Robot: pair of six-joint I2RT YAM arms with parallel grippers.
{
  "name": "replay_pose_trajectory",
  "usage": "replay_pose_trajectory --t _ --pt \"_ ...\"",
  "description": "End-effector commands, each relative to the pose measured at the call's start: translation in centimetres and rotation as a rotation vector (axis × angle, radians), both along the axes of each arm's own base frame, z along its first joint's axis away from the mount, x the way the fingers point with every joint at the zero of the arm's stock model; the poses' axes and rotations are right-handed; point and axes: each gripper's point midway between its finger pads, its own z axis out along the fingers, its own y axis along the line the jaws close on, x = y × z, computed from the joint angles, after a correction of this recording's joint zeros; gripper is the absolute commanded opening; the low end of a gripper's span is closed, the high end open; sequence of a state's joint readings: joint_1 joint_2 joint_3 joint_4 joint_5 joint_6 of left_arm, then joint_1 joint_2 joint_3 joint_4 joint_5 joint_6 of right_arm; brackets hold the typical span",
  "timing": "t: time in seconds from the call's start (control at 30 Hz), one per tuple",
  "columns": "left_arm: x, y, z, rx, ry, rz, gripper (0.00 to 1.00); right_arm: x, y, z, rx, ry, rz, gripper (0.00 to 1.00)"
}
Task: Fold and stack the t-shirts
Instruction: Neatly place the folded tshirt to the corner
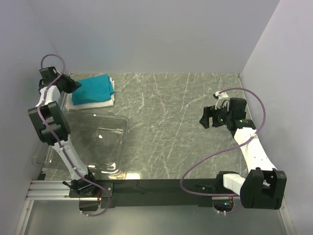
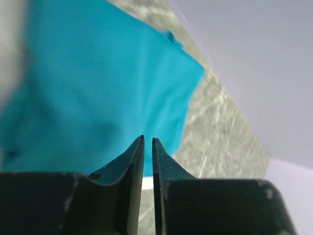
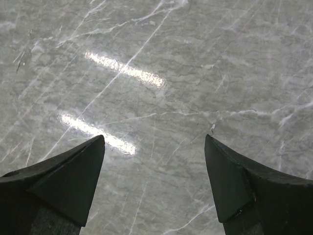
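Observation:
The teal-blue t-shirt lies folded on top of the folded white t-shirt at the far left of the table. My left gripper hovers at the stack's left edge, its jaws nearly closed with nothing between them. In the left wrist view the teal shirt covers the left and middle of the frame beyond my gripper, and a sliver of white shirt shows under it. My right gripper is open and empty above bare table at the right; the right wrist view shows its tips wide apart over marble.
A clear plastic bin stands at the near left, just in front of the shirt stack. The grey marble table spreads between the arms. Walls close in on the left, back and right.

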State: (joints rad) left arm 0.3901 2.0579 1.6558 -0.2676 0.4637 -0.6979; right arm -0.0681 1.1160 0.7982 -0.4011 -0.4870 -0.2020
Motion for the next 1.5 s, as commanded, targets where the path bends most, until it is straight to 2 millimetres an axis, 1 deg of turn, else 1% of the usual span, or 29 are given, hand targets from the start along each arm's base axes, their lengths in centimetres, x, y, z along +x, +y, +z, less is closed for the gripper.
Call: replay_pose_trajectory --t 0.0,0.03,0.1,0.23,0.33,0.43,0.5,0.6,0.67,0.77,0.8,0.87,0.9,0.93,0.97,1.0,1.03,1.07,1.1,1.13,1.17,1.2,1.23,1.27,1.3,1.33,1.4,1.43,1.47 --pt "1.0 1.3 0.3 -0.011 -0.002 0.036 0.15 1.5 -0.3 1.4 -0.002 -0.061 -0.010 0.89" --pt "1.0 1.4 -1.0 -0.017 0.036 0.035 0.13 1.5 -0.3 1.4 -0.003 -0.057 -0.011 0.89" --pt "1.3 2.0 -1.6 -0.005 0.061 0.054 0.12 1.6 -0.4 1.4 -0.005 -0.057 -0.013 0.89" --pt "0.9 3.3 -5.1 0.021 0.188 0.104 0.08 1.7 -0.5 1.5 -0.005 -0.055 -0.017 0.89" --pt "0.5 5.0 -6.2 0.074 0.265 0.173 0.07 1.8 -0.6 1.5 -0.005 -0.054 -0.021 0.89" --pt "0.1 5.8 -6.9 0.099 0.308 0.208 0.08 1.7 -0.6 1.6 -0.006 -0.057 -0.021 0.89" --pt "0.3 6.0 -6.7 0.099 0.304 0.211 0.09 1.7 -0.6 1.7 -0.005 -0.059 -0.018 0.89" --pt "1.2 5.8 -5.6 0.096 0.264 0.190 0.15 1.7 -0.5 1.8 -0.003 -0.057 -0.015 0.89" --pt "1.9 5.3 -3.9 0.084 0.208 0.156 0.19 1.7 -0.5 2.0 -0.004 -0.061 -0.012 0.88" --pt "2.8 4.4 0.8 0.090 0.089 0.101 0.24 1.6 -0.5 2.5 -0.007 -0.067 -0.007 0.88" --pt "2.6 4.1 4.1 0.117 0.020 0.081 0.30 1.7 -0.5 2.7 -0.010 -0.072 -0.004 0.89" --pt "2.2 3.0 7.6 0.147 -0.078 0.035 0.31 1.6 -0.6 3.1 -0.018 -0.078 -0.002 0.89" --pt "1.1 2.1 12.0 0.198 -0.164 0.011 0.35 1.6 -0.7 3.3 -0.026 -0.086 -0.004 0.89" --pt "0.0 1.4 11.9 0.202 -0.168 -0.005 0.39 1.5 -0.7 3.4 -0.028 -0.084 -0.004 0.89" --pt "-0.5 0.9 13.7 0.228 -0.227 -0.015 0.48 1.6 -0.8 3.7 -0.033 -0.091 -0.004 0.89" --pt "-2.4 -0.2 17.5 0.265 -0.309 -0.035 0.62 1.6 -1.0 3.7 -0.037 -0.090 -0.010 0.89" --pt "-3.8 -1.0 16.2 0.262 -0.293 -0.052 0.65 1.5 -1.1 3.9 -0.040 -0.093 -0.016 0.89" --pt "-4.7 -1.6 17.1 0.282 -0.329 -0.067 0.68 1.6 -1.2 4.2 -0.041 -0.099 -0.023 0.89" --pt "-7.0 -2.9 20.0 0.317 -0.401 -0.096 0.75 1.5 -1.3 4.4 -0.040 -0.102 -0.031 0.89" --pt "-8.4 -3.9 18.3 0.300 -0.379 -0.119 0.79 1.6 -1.6 4.4 -0.047 -0.103 -0.047 0.89" --pt "-9.6 -4.9 18.7 0.291 -0.407 -0.147 0.83 1.8 -1.9 4.8 -0.049 -0.109 -0.073 0.90" --pt "-11.7 -6.2 21.2 0.307 -0.486 -0.168 0.97 1.9 -2.2 5.0 -0.042 -0.104 -0.108 0.91" --pt "-13.0 -7.5 19.3 0.267 -0.467 -0.206 0.99 2.1 -2.8 5.4 -0.056 -0.112 -0.144 0.91" --pt "-14.1 -8.9 19.4 0.263 -0.486 -0.230 1.00 2.2 -3.3 5.6 -0.062 -0.116 -0.181 0.91" --pt "-16.0 -10.2 20.6 0.299 -0.529 -0.254 0.99 2.3 -3.4 5.9 -0.042 -0.115 -0.221 0.92" --pt "-17.0 -10.8 18.9 0.304 -0.501 -0.265 0.99 2.5 -3.7 6.2 -0.040 -0.124 -0.245 0.92" --pt "-18.9 -12.6 18.1 0.368 -0.497 -0.298 0.99 2.6 -4.4 6.5 -0.033 -0.122 -0.311 0.92" --pt "-19.5 -12.9 16.3 0.376 -0.461 -0.306 0.99 2.7 -4.6 6.8 -0.028 -0.129 -0.331 0.92" --pt "-20.0 -13.5 15.3 0.398 -0.436 -0.313 0.99 2.8 -4.7 6.9 -0.025 -0.133 -0.343 0.93"
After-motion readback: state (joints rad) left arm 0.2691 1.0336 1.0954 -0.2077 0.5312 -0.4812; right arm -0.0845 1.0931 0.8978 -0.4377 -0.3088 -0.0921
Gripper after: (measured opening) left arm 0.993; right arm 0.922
